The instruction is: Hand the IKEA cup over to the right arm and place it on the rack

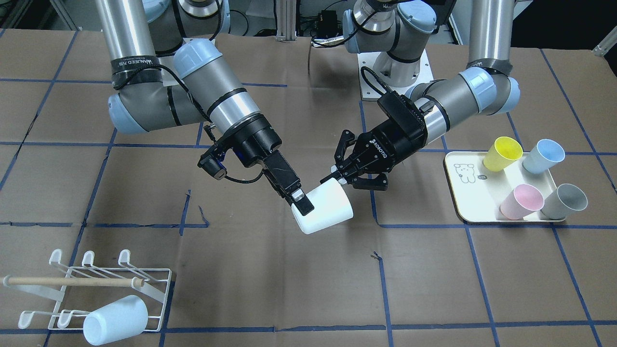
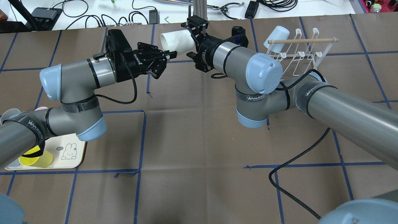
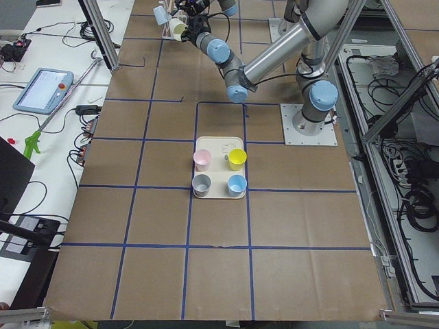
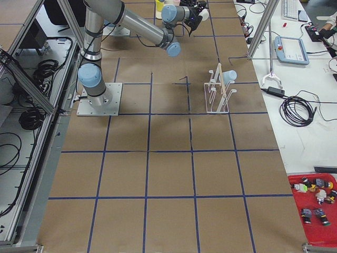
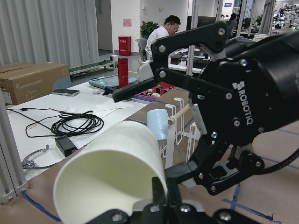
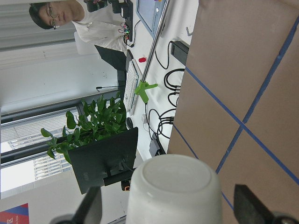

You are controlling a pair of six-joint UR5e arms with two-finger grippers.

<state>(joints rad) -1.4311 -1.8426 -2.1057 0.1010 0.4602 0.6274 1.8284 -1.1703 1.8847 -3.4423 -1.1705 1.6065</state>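
The white IKEA cup (image 1: 328,212) hangs tilted above the middle of the table, mouth toward my left gripper. My right gripper (image 1: 303,206) is open around its body near the base; one finger lies over the side and the other is hidden behind it. The right wrist view looks at the cup's base (image 6: 173,191) between the fingers. My left gripper (image 1: 343,169) is shut on the rim, one fingertip close to the edge. From overhead the cup (image 2: 174,40) sits between the left gripper (image 2: 164,62) and the right gripper (image 2: 192,34). The white wire rack (image 1: 96,289) stands near the table's front edge.
A pale blue cup (image 1: 115,318) hangs on the rack's prongs. A cream tray (image 1: 462,193) on the robot's left side holds a yellow cup (image 1: 502,153), a blue cup (image 1: 543,155), a pink cup (image 1: 521,201) and a grey cup (image 1: 564,201).
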